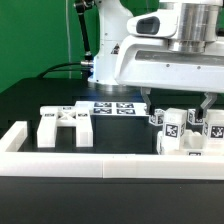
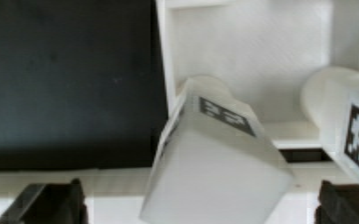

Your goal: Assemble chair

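Our fingers (image 2: 51, 204) stand wide and empty, one on each side of the small white blocky plastic chair part with a black-and-white tag (image 2: 215, 160), which we judge stands upright just below them on another white plastic part.

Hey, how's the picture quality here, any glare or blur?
Exterior view: the arm is glary, its white casing losing detail; the leftmost chair part stands out clearly against the black table. Wrist view: the nearest tagged part is close and soft, its tag smeared; the jaws at the edge are dark and blurred.
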